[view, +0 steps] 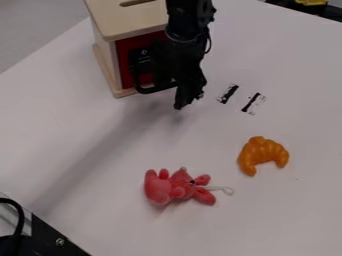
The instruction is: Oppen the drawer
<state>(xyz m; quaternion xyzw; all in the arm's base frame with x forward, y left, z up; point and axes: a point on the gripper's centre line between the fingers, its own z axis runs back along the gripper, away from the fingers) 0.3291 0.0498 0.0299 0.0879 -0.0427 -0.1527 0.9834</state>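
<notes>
the pale wooden box with a slotted top (107,21) stands toward the upper left of the camera view, on the white table (100,132). its red drawer front (125,72) sits within the wooden frame and looks closed, with a black, looped handle (145,91) standing out from it.

the black two-finger gripper (190,99) hangs down in front of the box, near the right end of the handle in the view. how far open it is cannot be told, nor whether it touches or has hold of the handle. the black robot arm (186,22) comes in from the top edge and covers the right part of the drawer front.

to the right of the gripper, two short black strips (228,94) mark the tabletop. farther down lies an orange toy croissant (265,150), its ends pointing down the view. to its lower left, well apart from the box, a pink plush toy (159,190) lies on its side, a whitish cord (228,190) trailing to the right.
</notes>
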